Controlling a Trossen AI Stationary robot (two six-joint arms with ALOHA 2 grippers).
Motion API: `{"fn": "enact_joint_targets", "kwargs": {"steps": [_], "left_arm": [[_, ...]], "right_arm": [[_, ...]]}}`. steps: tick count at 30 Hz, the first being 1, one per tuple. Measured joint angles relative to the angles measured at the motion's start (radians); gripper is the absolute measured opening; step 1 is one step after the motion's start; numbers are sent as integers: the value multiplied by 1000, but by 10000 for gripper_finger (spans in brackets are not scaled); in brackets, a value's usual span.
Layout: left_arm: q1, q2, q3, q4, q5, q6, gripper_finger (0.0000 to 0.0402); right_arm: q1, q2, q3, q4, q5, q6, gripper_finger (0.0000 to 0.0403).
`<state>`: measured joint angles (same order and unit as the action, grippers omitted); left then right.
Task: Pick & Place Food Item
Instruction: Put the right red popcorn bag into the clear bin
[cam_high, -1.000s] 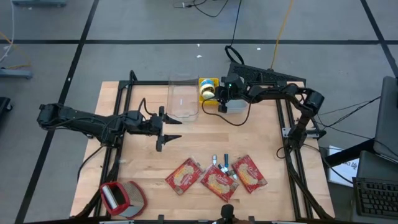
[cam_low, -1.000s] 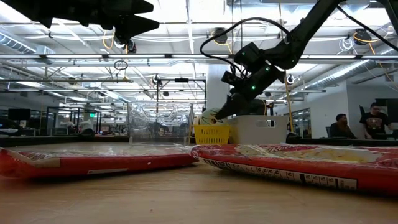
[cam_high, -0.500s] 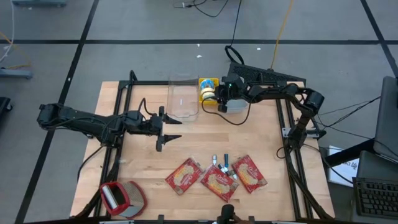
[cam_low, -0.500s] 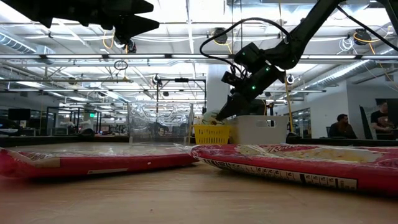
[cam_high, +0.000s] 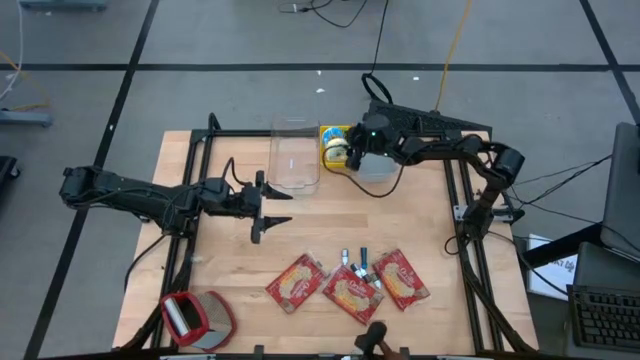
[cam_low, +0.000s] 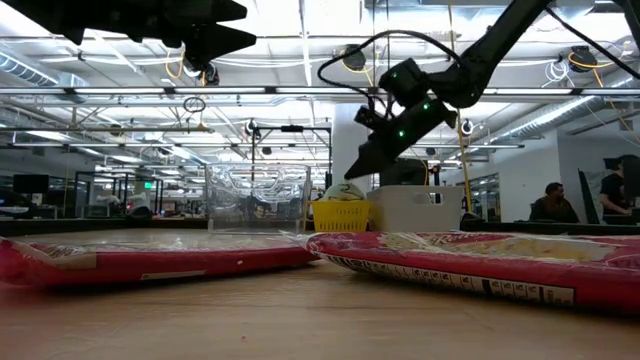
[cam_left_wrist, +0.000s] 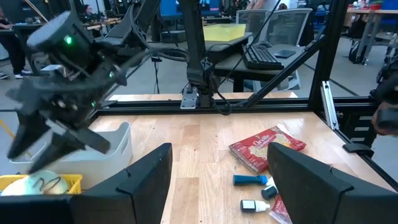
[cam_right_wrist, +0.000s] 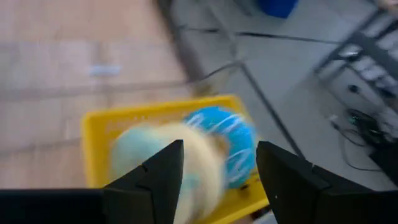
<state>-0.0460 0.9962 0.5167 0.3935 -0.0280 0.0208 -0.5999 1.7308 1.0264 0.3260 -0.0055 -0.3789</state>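
Observation:
A small yellow basket (cam_high: 334, 142) stands at the table's far edge, between a clear tub (cam_high: 295, 158) and a white bin (cam_high: 378, 168). In the basket lie a pale round food item (cam_right_wrist: 165, 158) and a blue-iced ring (cam_right_wrist: 231, 140). The pale item (cam_low: 345, 191) pokes above the basket's rim (cam_low: 340, 212). My right gripper (cam_right_wrist: 217, 180) hangs open just above the basket (cam_low: 366, 163), touching nothing. My left gripper (cam_high: 268, 207) stands open and level over the table's left middle, and nothing is between its fingers (cam_left_wrist: 221, 186).
Three red snack packets (cam_high: 347, 284) and some small blue-and-white tubes (cam_high: 360, 268) lie at the table's near middle. A red-and-grey object (cam_high: 195, 318) sits at the near left corner. A black frame (cam_high: 455, 215) runs along the table's edges. Bare wood lies between the two arms.
My right gripper has opened and let go of the pale food item, which now lies in the yellow basket. The gripper has tipped up and risen slightly clear of the basket's rim.

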Motion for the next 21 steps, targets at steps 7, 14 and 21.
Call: {"fn": "enact_joint_targets", "kwargs": {"steps": [7, 14, 21], "left_arm": [[0, 0, 0, 0, 0, 0, 267], [1, 0, 0, 0, 0, 0, 267], [1, 0, 0, 0, 0, 0, 267]], "right_arm": [[19, -144, 0, -85, 5, 166, 194], [87, -358, 1, -401, -65, 337, 194], [260, -551, -67, -574, -269, 498, 194]]}}
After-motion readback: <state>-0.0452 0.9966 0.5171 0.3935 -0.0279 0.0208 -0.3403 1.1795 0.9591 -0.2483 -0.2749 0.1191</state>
